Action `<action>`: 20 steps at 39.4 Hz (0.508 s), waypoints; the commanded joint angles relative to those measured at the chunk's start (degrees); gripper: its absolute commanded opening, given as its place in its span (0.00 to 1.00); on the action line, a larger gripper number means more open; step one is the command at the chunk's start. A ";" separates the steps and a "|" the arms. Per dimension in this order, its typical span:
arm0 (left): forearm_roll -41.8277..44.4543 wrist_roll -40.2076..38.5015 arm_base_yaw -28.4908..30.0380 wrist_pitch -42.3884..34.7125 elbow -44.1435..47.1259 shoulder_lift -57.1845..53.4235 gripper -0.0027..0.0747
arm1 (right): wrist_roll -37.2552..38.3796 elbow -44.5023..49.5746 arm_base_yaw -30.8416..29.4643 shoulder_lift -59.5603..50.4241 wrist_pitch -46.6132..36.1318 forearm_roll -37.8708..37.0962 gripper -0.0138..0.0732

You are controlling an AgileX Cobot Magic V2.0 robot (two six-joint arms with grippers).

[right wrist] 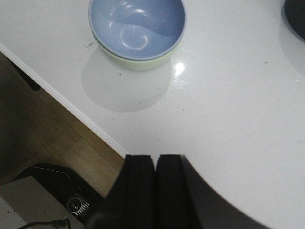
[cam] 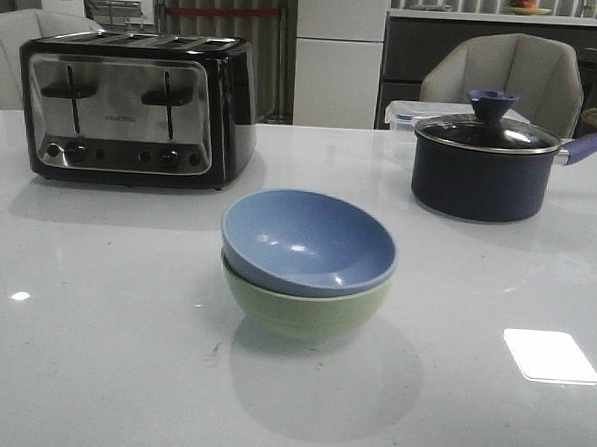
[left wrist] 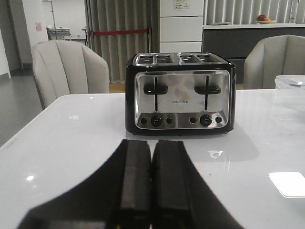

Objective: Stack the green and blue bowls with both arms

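The blue bowl point(cam: 308, 241) sits nested inside the green bowl point(cam: 306, 306) on the white table point(cam: 91, 353), roughly midway between the left and right edges and nearer the front edge than the back. Both are glossy, round and deep, of matching size; the blue one is a dusty shade with soft highlights on its inner wall, and it rests slightly tilted, its rim raised toward the back. Only a pale sage band of the green bowl shows beneath it, and a soft round shadow spreads on the tabletop toward the front edge.

Toward the back left corner stands a black and chrome four-slot toaster point(cam: 134, 107). Toward the back right corner is a dark navy saucepan point(cam: 482, 168) with a glass lid.

The left gripper point(left wrist: 151, 181) hangs over the table facing the toaster, its jaws pressed together with nothing between them. The right gripper point(right wrist: 155, 188) hangs above the table's front edge, well apart from the stacked bowls, jaws likewise together and holding nothing
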 commanded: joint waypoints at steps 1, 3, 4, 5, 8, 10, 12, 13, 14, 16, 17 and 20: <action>-0.10 -0.60 -0.34 -5.15 0.60 -1.28 0.16 | 0.12 -1.49 -0.02 -0.02 -3.40 -0.12 0.22; -0.10 -0.60 -0.34 -5.15 0.60 -1.28 0.16 | 0.12 -1.02 -0.02 -0.77 -3.95 -0.12 0.22; -0.10 -0.60 -0.34 -5.15 0.60 -1.28 0.16 | 0.12 -0.45 -0.59 -1.30 -4.07 -0.25 0.22; -0.10 -0.60 -0.34 -5.15 0.60 -1.28 0.16 | 0.12 -0.01 -1.45 -2.07 -4.62 -0.17 0.22; -0.10 -0.60 -0.34 -5.15 0.60 -1.18 0.16 | 0.05 2.86 -5.10 -4.91 -8.17 -1.32 0.22; -0.10 -0.60 -0.34 -5.15 0.60 -1.18 0.16 | 0.05 5.77 -8.52 -7.78 -12.45 -1.40 0.22; -0.10 -0.60 -0.34 -5.15 0.60 -1.18 0.16 | 0.05 9.22 -12.55 -11.84 -16.99 -1.49 0.22; -0.10 -0.60 -0.34 -5.15 0.60 -1.18 0.16 | 0.05 11.40 -13.94 -13.48 -19.13 -1.49 0.22; -0.10 -0.60 -0.34 -5.15 0.60 -1.18 0.16 | 0.05 13.05 -15.73 -15.73 -21.90 -1.55 0.22; -0.10 -0.60 -0.34 -5.15 0.60 -1.18 0.16 | 0.05 17.06 -18.59 -19.71 -26.68 -1.54 0.22; -0.10 -0.60 -0.34 -5.15 0.60 -1.18 0.16 | 0.05 19.36 -19.66 -21.42 -29.27 -1.54 0.22; -0.10 -0.60 -0.34 -5.15 0.60 -1.18 0.16 | 0.05 25.37 -22.87 -27.29 -34.79 -1.44 0.22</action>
